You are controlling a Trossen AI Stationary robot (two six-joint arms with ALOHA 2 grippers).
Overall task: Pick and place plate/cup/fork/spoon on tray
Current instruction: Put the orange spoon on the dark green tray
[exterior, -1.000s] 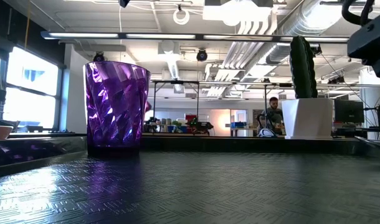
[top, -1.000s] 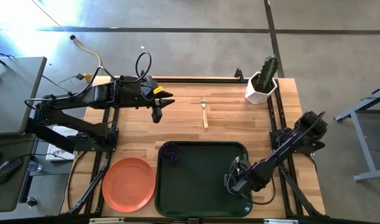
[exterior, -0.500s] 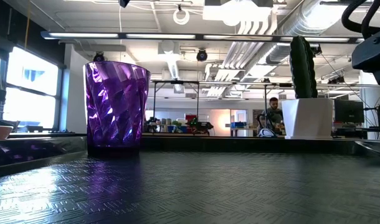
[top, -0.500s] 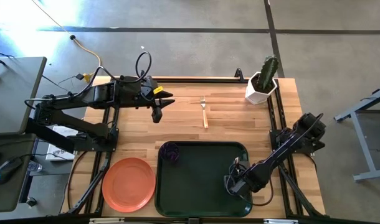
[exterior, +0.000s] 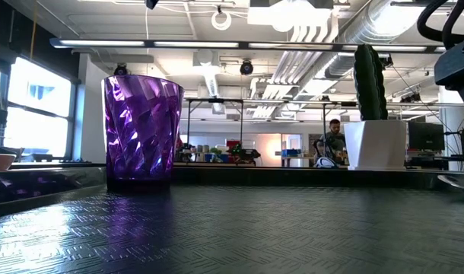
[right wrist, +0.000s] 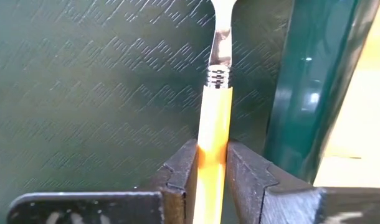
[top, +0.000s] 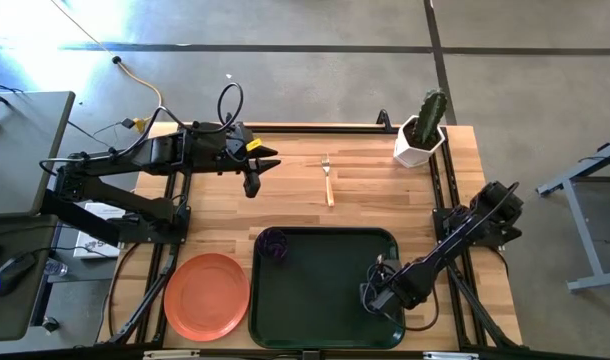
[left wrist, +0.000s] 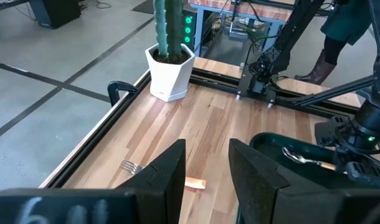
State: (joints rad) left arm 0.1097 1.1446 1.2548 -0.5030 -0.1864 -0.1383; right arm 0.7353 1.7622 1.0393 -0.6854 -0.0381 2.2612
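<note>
Your right claw [right wrist: 213, 174], low over the dark green rectangular tray [top: 315, 300], grips the tan-handled silver spoon [right wrist: 216, 112]: release it there; left claw [left wrist: 207, 180] waits open, empty, near the fork [top: 327, 180].

Almost nothing has changed. The right gripper [top: 376, 294], closed on the spoon [right wrist: 215, 118] above the tray [top: 315, 290], has moved very slightly: in the low view its arm [exterior: 454, 65] now sits a little lower than a second ago.

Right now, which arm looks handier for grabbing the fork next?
The left. Its gripper hangs open beside the fork on the bare table, while the right gripper is busy down on the tray, clamped on the spoon.
</note>
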